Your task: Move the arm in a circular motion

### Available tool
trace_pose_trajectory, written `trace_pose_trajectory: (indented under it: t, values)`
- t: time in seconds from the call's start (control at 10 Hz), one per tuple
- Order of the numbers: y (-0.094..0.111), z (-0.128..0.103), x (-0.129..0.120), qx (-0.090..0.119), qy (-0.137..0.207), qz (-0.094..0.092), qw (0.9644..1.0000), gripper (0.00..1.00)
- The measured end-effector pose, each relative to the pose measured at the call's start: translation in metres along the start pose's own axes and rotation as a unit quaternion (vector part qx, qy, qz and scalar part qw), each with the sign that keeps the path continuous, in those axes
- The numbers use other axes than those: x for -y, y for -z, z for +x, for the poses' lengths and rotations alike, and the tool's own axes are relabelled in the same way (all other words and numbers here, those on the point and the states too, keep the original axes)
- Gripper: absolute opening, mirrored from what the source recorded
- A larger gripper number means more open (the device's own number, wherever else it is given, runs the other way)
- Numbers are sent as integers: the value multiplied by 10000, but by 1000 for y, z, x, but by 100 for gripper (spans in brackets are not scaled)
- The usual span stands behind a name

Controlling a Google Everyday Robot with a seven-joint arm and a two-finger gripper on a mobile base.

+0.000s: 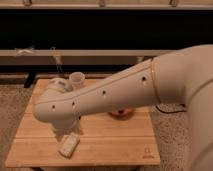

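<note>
Arm (110, 92) stretched across wooden table (115, 142); gripper (67, 126) tucked under elbow, near white packet (69, 145); grip state could not be told.
</note>
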Motion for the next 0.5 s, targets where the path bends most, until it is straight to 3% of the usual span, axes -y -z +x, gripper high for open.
trace_pose_trajectory:
  t: [0.2, 0.5]
  values:
    - [7, 32, 10, 49, -115, -49, 9999, 65]
    - [17, 52, 41, 150, -504, -94, 9986, 65]
